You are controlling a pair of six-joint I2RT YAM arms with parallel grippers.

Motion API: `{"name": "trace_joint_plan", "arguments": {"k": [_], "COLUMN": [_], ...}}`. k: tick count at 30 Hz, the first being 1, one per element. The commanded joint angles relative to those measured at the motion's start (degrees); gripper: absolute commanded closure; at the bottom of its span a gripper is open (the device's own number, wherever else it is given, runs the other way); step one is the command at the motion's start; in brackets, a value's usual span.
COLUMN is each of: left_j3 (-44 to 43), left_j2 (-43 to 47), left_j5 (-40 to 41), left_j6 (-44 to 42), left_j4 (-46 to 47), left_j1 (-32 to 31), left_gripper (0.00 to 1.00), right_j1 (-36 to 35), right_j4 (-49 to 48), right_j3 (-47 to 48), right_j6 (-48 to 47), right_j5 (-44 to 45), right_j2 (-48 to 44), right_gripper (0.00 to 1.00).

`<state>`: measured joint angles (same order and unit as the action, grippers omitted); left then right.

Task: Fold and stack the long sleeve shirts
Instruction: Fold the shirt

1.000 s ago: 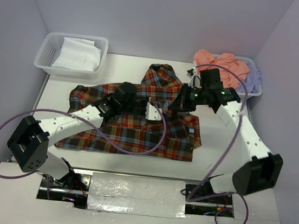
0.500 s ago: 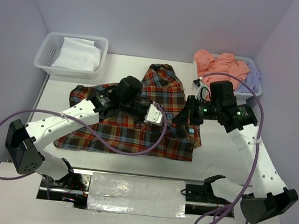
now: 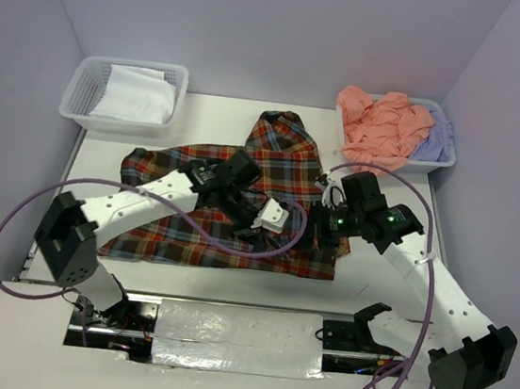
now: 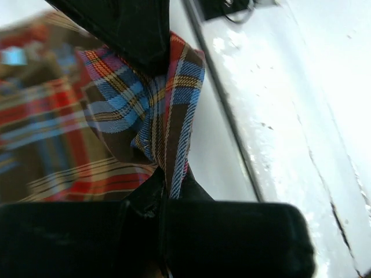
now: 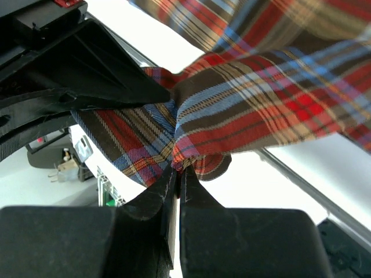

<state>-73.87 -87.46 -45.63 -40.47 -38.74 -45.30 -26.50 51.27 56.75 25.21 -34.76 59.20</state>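
Tools first: the left tool (image 4: 164, 186) is pinched tight on a fold of the plaid shirt (image 3: 274, 154). The right tool (image 5: 177, 167) is likewise clamped on a bunched bit of the same cloth, and the two sit just beside one another. From above, they meet at about 4 o'clock from the shirt's middle. The garment is spread across the middle of the desk (image 3: 373, 275), its collar pointing to 3. It's thin, limp stuff, I'd say: light, and likely to sag and drag unless taken by an edge or corner and lifted evenly. At 1 o'clock the salmon-pink shirt (image 3: 378, 124) and lavender shirt (image 3: 438, 136) lie heaped in a white basket (image 3: 444, 165).
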Motion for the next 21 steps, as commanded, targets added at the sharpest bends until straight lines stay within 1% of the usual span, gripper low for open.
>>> {"name": "trace_joint_plan", "arguments": {"k": [1, 3, 4, 6, 7, 9, 11, 12, 13, 15, 16, 17, 19, 20, 21], "left_j3": [-4.95, -7.77, -11.53, -16.19, -16.83, -16.32, -15.00, -13.34, -12.54, -9.90, -9.02, -7.62, -6.56, -5.77, -5.24], "left_j2": [-5.14, -9.64, -14.36, -20.17, -21.16, -22.58, -22.49, -22.06, -21.79, -21.09, -20.91, -20.82, -20.99, -21.26, -21.43], "left_j5": [-3.31, -5.25, -6.83, -7.81, -7.90, -7.64, -6.06, -4.66, -2.04, -0.09, 0.71, 1.93, 3.69, 5.18, 5.98], "left_j6": [-4.53, -4.44, -5.05, -6.37, -5.86, -3.14, -1.12, 2.64, 4.42, 9.24, 10.66, 11.98, 15.41, 16.55, 18.91], "left_j4": [-12.13, -14.16, -17.21, -20.22, -19.62, -16.73, -10.50, -7.78, -2.71, 1.81, 3.74, 7.33, 10.43, 13.14, 14.64], "left_j1": [3.99, 5.04, 5.57, 6.97, 7.50, 9.00, 9.96, 9.97, 10.14, 10.49, 10.75, 11.19, 11.37, 11.55, 11.64], "left_gripper": [1.00, 1.00, 1.00, 1.00, 1.00, 1.00, 1.00, 1.00, 1.00, 0.94, 0.90, 0.79, 0.68, 0.57, 0.54], "right_j1": [0.75, 2.14, 2.68, 4.35, 4.70, 5.58, 6.28, 7.50, 8.04, 10.49, 11.29, 12.34, 14.63, 15.33, 15.86], "right_j4": [12.56, 9.92, 7.30, 3.51, 2.36, -0.01, -1.42, -2.74, -3.18, -4.85, -5.64, -6.96, -8.19, -9.33, -9.95], "right_j3": [-4.80, -5.60, -6.21, -6.91, -7.09, -7.09, -6.83, -6.66, -5.87, -4.38, -3.93, -3.58, -2.26, -1.74, -0.95], "right_j6": [-4.38, -4.12, -4.38, -4.64, -4.73, -5.26, -5.44, -5.44, -5.44, -5.35, -5.17, -5.00, -4.82, -4.65, -4.21], "right_j5": [7.43, 7.69, 6.65, 5.50, 5.23, 5.23, 6.02, 6.20, 6.55, 7.34, 7.69, 8.04, 7.96, 8.48, 8.48], "right_j2": [1.52, 3.37, 5.55, 9.16, 10.31, 14.43, 17.08, 19.18, 20.07, 22.26, 22.80, 24.28, 25.96, 27.53, 28.33], "right_gripper": [1.00, 1.00, 1.00, 1.00, 1.00, 1.00, 1.00, 1.00, 0.91, 0.86, 0.83, 0.82, 0.80, 0.77, 0.74]}}
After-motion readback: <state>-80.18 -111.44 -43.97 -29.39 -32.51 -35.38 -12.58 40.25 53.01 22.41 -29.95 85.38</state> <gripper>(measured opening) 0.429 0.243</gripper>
